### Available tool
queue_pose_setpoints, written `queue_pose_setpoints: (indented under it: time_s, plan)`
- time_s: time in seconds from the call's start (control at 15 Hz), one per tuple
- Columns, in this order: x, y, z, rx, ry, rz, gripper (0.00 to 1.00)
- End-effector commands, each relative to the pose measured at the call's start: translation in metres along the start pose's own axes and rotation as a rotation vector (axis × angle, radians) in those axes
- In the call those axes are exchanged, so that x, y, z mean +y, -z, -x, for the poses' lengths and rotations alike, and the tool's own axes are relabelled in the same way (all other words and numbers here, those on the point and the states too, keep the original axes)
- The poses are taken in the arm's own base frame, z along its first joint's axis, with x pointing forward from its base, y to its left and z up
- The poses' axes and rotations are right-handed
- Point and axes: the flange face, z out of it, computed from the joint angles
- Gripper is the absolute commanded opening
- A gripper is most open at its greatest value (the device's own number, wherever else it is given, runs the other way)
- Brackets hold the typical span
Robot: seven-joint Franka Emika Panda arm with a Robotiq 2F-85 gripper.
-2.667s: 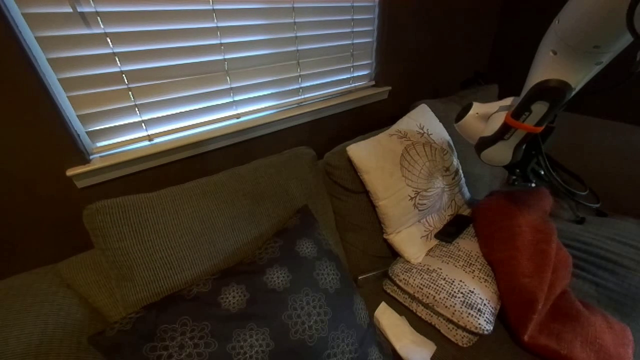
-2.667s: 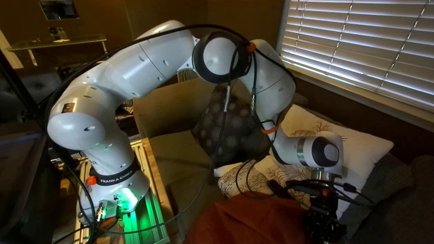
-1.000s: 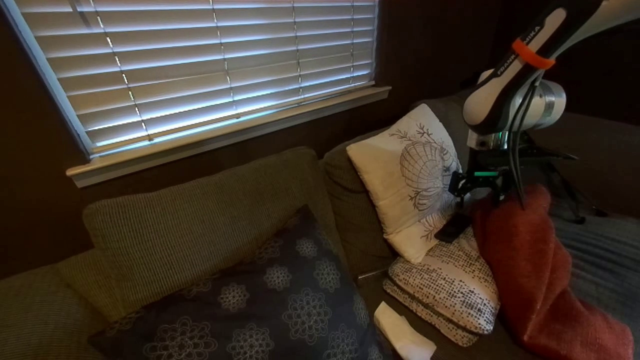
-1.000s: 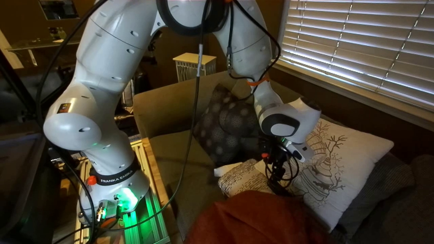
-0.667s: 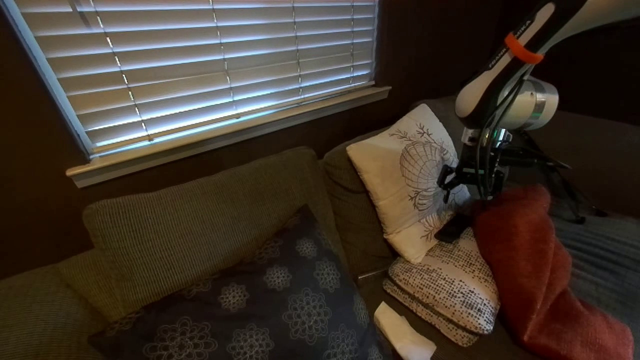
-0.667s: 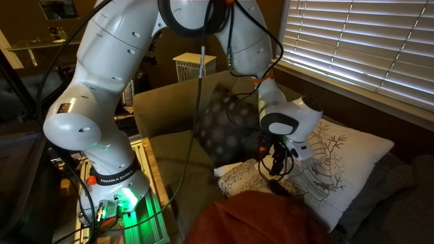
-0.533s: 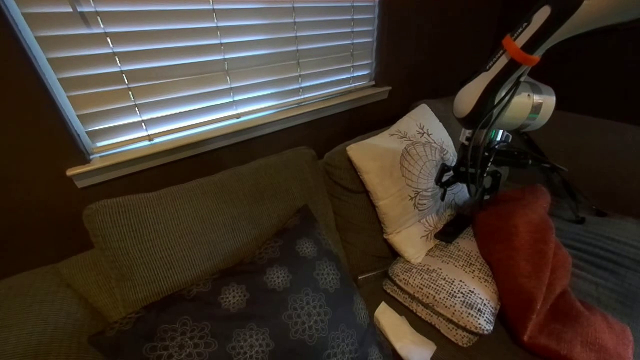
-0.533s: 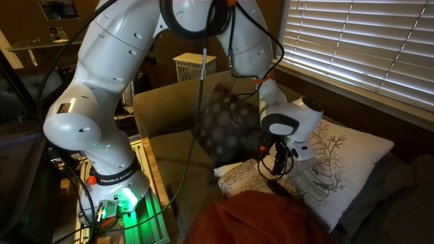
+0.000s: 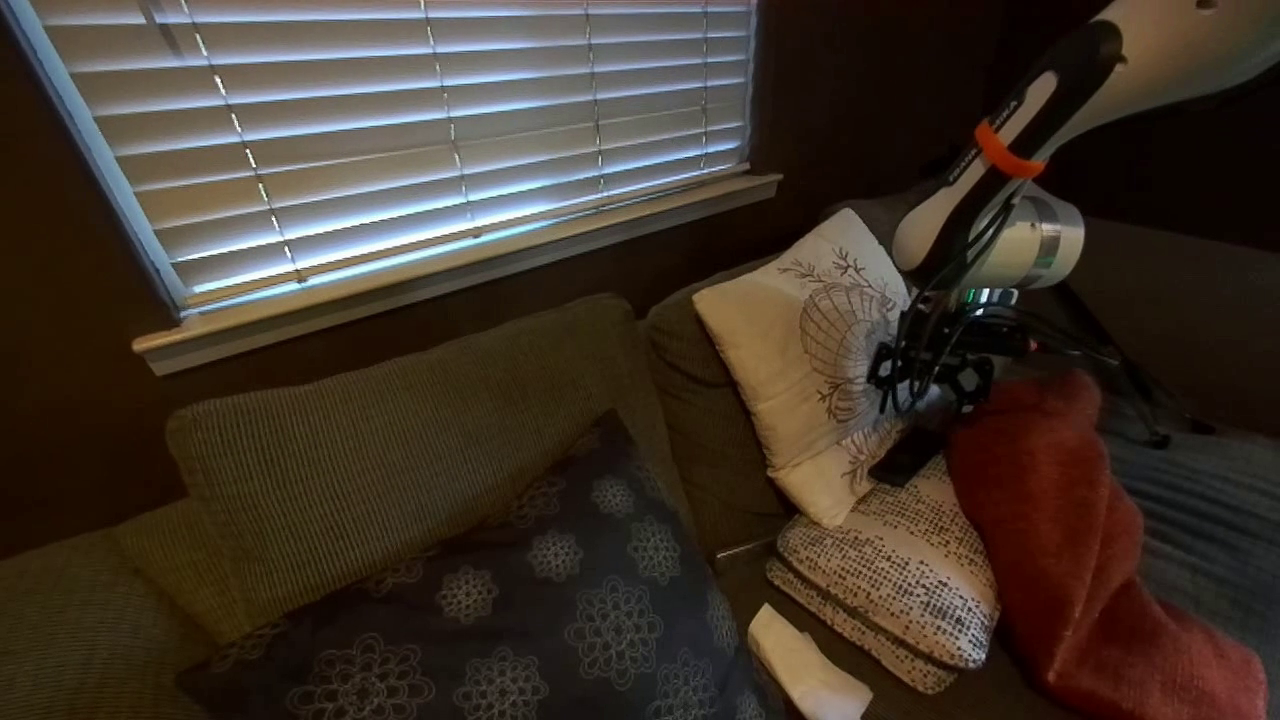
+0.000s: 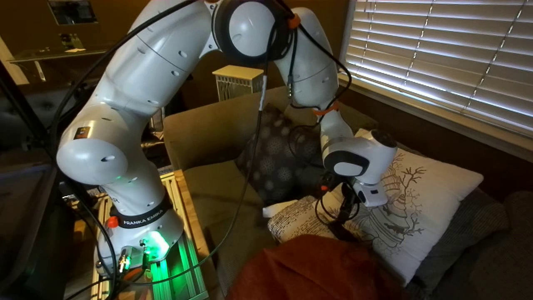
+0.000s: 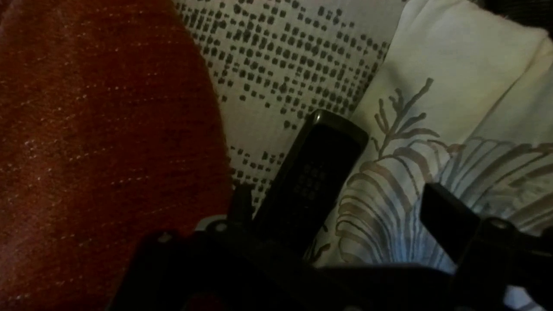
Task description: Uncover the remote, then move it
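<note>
Hanging with jaws apart and nothing held, my tool (image 11: 337, 196) has the remote (image 11: 309, 183) bare below it, near the red blanket (image 11: 116, 129); uncovering looks done; grasping and moving remain.

In an exterior view, the remote (image 9: 903, 460) lay on stacked cushions (image 9: 890, 572), between a leaning pillow (image 9: 815, 360) at left and a blanket (image 9: 1080, 545) at right. A second pillow (image 9: 535, 605) lay near left.
</note>
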Motion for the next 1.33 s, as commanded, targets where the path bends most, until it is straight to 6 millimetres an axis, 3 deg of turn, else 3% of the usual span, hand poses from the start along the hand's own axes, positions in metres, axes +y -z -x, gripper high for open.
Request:
queue_pose_setpoints:
  time_s: [0.0, 0.13, 0.67, 0.93, 1.27]
  plan:
    - [-0.001, -0.001, -0.001, 0.000, -0.002, 0.002, 1.00]
    - [-0.002, -0.001, -0.002, 0.002, -0.004, 0.002, 1.00]
    - [-0.014, -0.059, 0.000, 0.017, 0.012, 0.064, 1.00]
    - [-0.020, -0.082, -0.009, 0.063, 0.022, 0.096, 1.00]
    - [-0.031, -0.094, -0.020, 0.123, 0.041, 0.137, 1.00]
